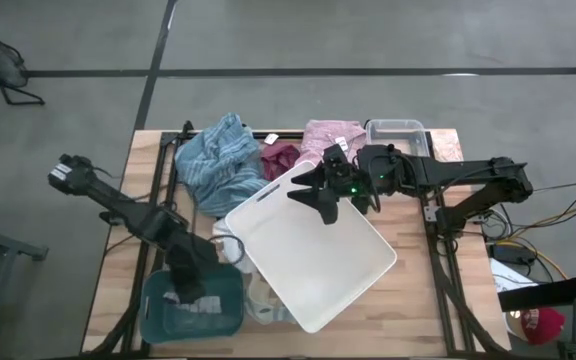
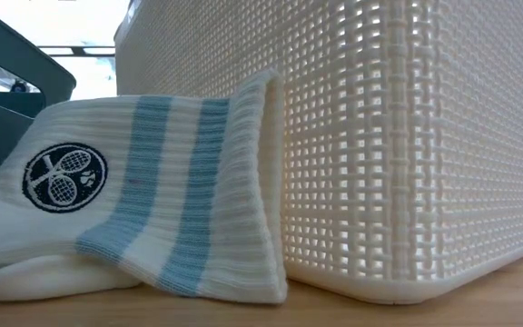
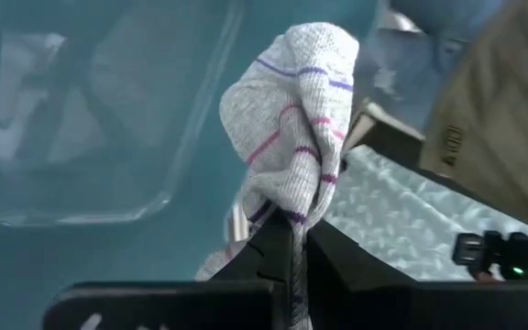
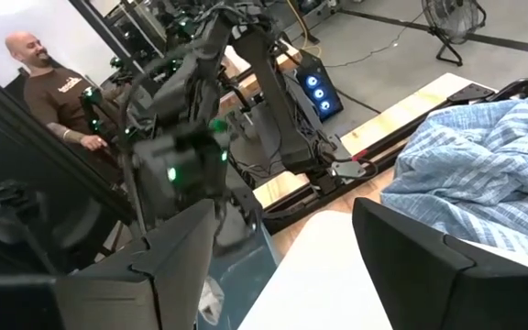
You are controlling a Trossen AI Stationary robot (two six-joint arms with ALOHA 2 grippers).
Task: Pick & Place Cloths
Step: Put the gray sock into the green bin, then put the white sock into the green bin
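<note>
My left gripper [image 1: 190,292] [image 3: 293,249] is over the teal bin [image 1: 158,318] near the table's front edge, shut on a grey cloth [image 3: 291,119] with pink and purple stripes. My right gripper [image 1: 313,195] [image 4: 282,247] hovers open over the far corner of the white woven basket [image 1: 318,260], touching nothing. On the far side of the table lie the blue striped cloth [image 1: 218,160] [image 4: 484,165], the maroon cloth [image 1: 280,158] and the pink cloth [image 1: 330,135]. A white sock with light blue stripes [image 2: 152,200] leans against the basket's wall [image 2: 407,136]. My left gripper pinches the grey cloth between its two fingers [image 3: 269,252], on a bunched fold [image 3: 291,215] of several layers. It comes from above, pointing down into the teal bin [image 3: 81,137]. The rest of the cloth bulges out past the fingertips; whether it touches the bin's floor cannot be told.
A clear plastic container [image 1: 398,130] stands at the far right, beside the pink cloth. Black frame rails run along both sides of the wooden table [image 1: 408,320]. In the right wrist view a person [image 4: 49,92] stands beyond the table's left side.
</note>
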